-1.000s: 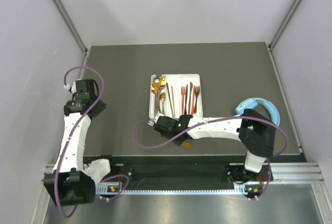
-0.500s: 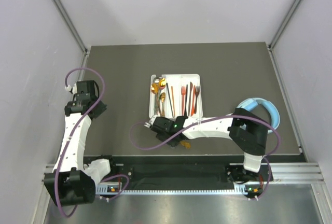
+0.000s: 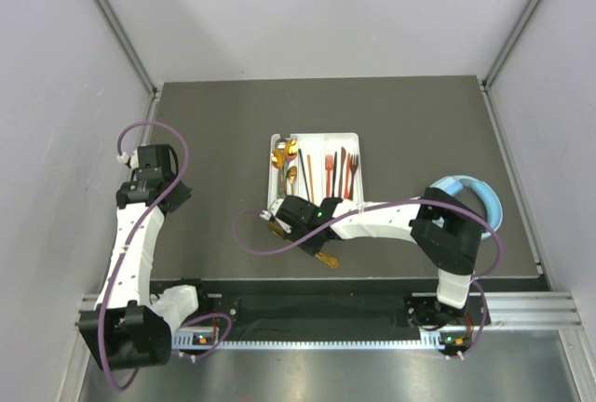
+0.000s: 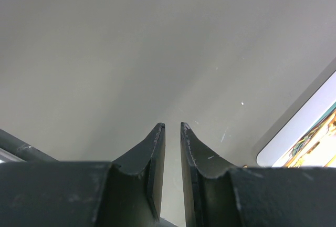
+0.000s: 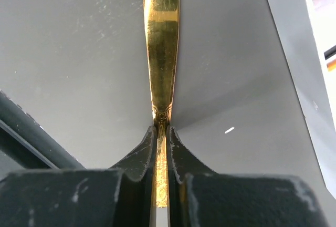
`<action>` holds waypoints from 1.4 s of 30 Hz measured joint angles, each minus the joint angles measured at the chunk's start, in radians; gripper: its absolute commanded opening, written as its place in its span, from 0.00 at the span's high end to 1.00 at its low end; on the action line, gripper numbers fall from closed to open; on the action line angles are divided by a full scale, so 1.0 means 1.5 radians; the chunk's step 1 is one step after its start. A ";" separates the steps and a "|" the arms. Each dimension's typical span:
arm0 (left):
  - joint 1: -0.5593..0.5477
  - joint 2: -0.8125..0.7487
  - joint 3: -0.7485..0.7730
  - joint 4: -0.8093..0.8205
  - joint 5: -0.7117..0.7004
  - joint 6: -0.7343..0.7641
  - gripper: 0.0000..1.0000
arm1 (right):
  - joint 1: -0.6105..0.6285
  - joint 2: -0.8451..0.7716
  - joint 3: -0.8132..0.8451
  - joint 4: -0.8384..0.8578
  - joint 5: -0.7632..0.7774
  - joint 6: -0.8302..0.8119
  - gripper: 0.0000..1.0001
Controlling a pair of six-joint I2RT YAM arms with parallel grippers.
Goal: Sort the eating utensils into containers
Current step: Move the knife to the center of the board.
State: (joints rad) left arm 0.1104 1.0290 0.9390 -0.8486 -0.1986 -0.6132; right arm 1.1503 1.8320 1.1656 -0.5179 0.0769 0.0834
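Two fingers of the right gripper (image 5: 161,132) pinch a gold utensil (image 5: 161,53) by its handle, and the rest reaches straight ahead of the jaws over the table (image 5: 79,53). The white tray (image 3: 321,136) lies off to their right. The left gripper (image 4: 172,132) holds nothing, its jaws a narrow slit apart, with the tray's corner to their right.

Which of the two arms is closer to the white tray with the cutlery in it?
Right. The right gripper is at the near left corner of the white tray, pinching a gold utensil; the left gripper hangs far off to the tray's left, empty.
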 measured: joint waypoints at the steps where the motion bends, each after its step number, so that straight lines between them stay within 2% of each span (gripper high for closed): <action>1: 0.000 0.000 -0.001 0.000 0.000 0.000 0.77 | -0.001 0.000 0.000 0.001 -0.004 -0.002 0.91; 2: 0.000 0.000 -0.001 0.000 0.000 0.000 0.77 | -0.003 0.000 0.000 0.001 -0.008 -0.004 0.77; 4: 0.000 0.000 -0.001 0.000 0.000 0.000 0.77 | -0.005 0.001 0.000 0.004 -0.017 -0.005 0.57; 9: 0.000 0.000 -0.001 0.001 0.000 0.002 0.77 | -0.004 0.005 0.000 0.033 -0.032 -0.006 0.53; 11: 0.000 0.000 -0.001 0.001 0.000 0.004 0.77 | -0.004 0.006 0.000 0.038 -0.032 -0.008 0.62; 14: 0.000 0.000 -0.001 0.001 0.000 0.005 0.77 | -0.006 0.008 0.001 0.044 -0.031 -0.011 0.62; 17: 0.000 0.000 -0.001 0.002 0.000 0.005 0.77 | -0.007 0.010 0.001 0.046 -0.032 -0.013 0.57; 19: 0.000 0.000 -0.001 0.002 0.000 0.005 0.77 | -0.007 0.010 0.001 0.049 -0.034 -0.013 0.65; 21: 0.000 0.000 -0.001 0.002 0.000 0.006 0.77 | -0.009 0.010 0.000 0.054 -0.035 -0.015 0.67; 22: 0.000 0.000 -0.001 0.002 0.000 0.007 0.77 | -0.012 0.010 0.000 0.056 -0.038 -0.014 0.80; 24: 0.000 0.000 -0.001 0.002 0.000 0.007 0.77 | -0.019 0.010 -0.001 0.058 -0.047 -0.017 0.88; 25: 0.000 0.000 -0.001 0.002 0.000 0.007 0.77 | -0.022 0.010 -0.002 0.062 -0.054 -0.016 1.00; 42: 0.000 -0.004 -0.010 0.003 0.001 0.007 0.77 | -0.043 -0.002 -0.009 0.072 -0.113 -0.016 1.00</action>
State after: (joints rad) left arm 0.1104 1.0225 0.9234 -0.8448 -0.1974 -0.6025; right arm 1.0855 1.8297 1.1515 -0.4099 -0.0929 0.0593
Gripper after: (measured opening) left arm 0.227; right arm 0.032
